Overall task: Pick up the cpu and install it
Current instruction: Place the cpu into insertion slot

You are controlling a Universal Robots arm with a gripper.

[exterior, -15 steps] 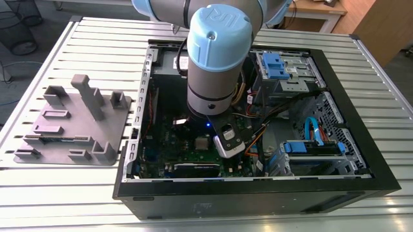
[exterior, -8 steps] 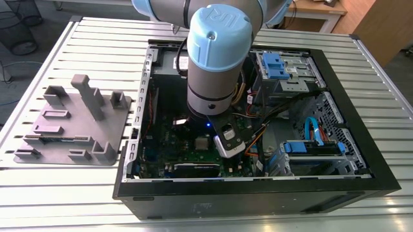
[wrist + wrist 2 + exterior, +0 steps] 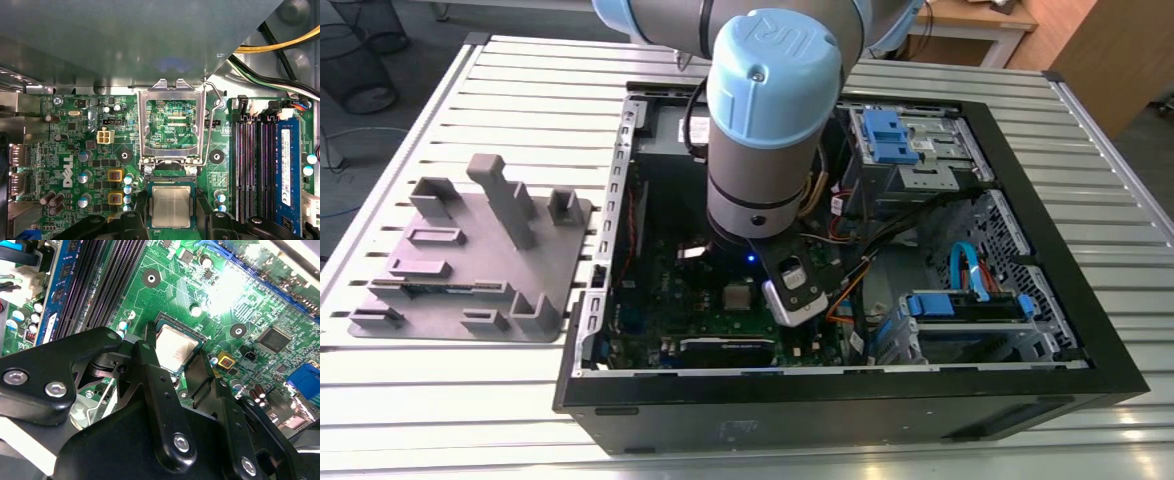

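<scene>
First wrist view looks straight down on the cpu (image 3: pixel 171 206), which lies flat in its socket (image 3: pixel 171 179) on the motherboard (image 3: pixel 85 150), with the frame (image 3: pixel 171 125) hinged open and lying just beyond it. In both wrist views the fingers (image 3: pixel 152 367) of the gripper (image 3: pixel 175 350) stand one on each side of the cpu and parallel to its edges, so the chip sits directly between them. The fingers sit right against each flank, so I judge the jaws closed, clamped on it.
</scene>
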